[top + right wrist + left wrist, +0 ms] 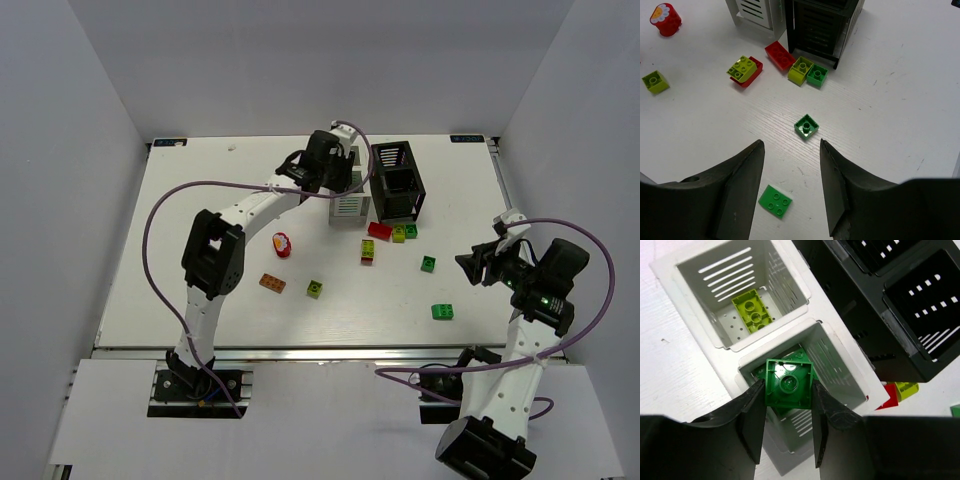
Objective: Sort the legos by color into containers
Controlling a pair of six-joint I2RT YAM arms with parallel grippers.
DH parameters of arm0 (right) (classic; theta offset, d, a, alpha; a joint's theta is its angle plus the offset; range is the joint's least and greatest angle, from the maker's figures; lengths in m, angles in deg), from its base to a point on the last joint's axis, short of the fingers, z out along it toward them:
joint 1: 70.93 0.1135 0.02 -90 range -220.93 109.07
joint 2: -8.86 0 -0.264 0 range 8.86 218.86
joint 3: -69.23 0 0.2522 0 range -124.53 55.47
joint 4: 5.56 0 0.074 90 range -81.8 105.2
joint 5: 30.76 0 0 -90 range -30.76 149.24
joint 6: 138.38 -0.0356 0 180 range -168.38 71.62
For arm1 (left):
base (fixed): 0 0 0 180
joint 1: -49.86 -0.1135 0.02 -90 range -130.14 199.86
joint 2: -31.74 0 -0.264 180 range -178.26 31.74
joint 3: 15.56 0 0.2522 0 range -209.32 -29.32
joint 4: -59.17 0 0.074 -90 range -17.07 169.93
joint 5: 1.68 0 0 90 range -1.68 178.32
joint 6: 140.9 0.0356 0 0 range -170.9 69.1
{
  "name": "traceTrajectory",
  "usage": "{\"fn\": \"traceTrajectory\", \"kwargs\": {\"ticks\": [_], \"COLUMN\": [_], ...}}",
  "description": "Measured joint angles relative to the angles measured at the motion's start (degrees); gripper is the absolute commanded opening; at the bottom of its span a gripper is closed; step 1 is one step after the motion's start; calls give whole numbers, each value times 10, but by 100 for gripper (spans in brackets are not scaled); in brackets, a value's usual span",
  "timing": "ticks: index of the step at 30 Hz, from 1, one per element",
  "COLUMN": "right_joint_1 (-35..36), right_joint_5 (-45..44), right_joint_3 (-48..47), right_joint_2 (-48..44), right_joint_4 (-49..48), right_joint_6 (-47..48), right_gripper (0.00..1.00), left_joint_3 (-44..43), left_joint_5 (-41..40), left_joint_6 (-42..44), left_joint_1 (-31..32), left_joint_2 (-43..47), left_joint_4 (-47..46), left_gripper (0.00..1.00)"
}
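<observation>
Left jaws clenched on a green brick [789, 383], hollow underside up, poised just above the near compartment of the white box [670, 275]. More green already down in that compartment, and a lime brick [756, 310] flat on the floor of the far one. Black box [875, 315] just beside, nothing seen inside.

Right jaws released, spread wide, grasping nothing, hovering over the worktop [900, 100] above a loose green square [806, 126] and a green plate [775, 201].

Judged early in the sort, with only a few pieces boxed. Not yet sorted, near the boxes: a red brick [780, 55], a lime-on-red stack [742, 68], an orange brick [272, 283], a round red piece [666, 19], more lime and green.

Glossy hard plastic throughout, studded tops, crisp square edges. Thin slatted box walls. Matte, faintly grained white worktop.
</observation>
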Motion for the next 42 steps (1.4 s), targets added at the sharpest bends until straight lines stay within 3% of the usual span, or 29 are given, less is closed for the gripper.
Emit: {"fn": "traceTrajectory", "kwargs": {"ticks": [2,5,8,15,22,23,24,26,28,29,31,32,35,39,42], "right_joint_1": [0,0,0,0,0,0,0,0,0,2,14,25,97,232,292], "right_joint_5": [0,0,0,3,12,13,15,22,33,39,46,45,4,-126,-231], "right_joint_3": [0,0,0,0,0,0,0,-1,-5,-10,-22,-28,-44,-43,-41], "right_joint_2": [0,1,1,5,12,13,13,17,27,37,63,80,135,206,252], "right_joint_4": [0,0,0,3,18,19,19,21,25,26,26,26,15,-31,-68], "right_joint_6": [1,2,2,5,14,15,17,20,23,25,30,31,17,-39,-96], "right_gripper": [54,54,54,56,63,66,66,73,77,80,82,83,83,83,87], "left_joint_3": [2,9,16,21,26,31,38,63,109,142,214,256,370,464,502], "left_joint_5": [7,14,14,13,13,13,13,13,15,18,25,29,35,30,14], "left_joint_6": [1,3,3,3,3,3,3,-3,-10,-13,-20,-24,-36,-38,-32], "left_joint_1": [0,1,3,4,3,3,3,3,3,3,3,3,3,3,3], "left_joint_2": [0,1,5,23,68,79,90,120,163,191,254,291,400,512,566], "left_joint_4": [0,-2,-6,-4,0,1,1,2,-7,-11,-32,-42,-80,-126,-140], "left_gripper": [21,40,49,62,65,64,56,29,9,9,18,40,62,70,71]}}
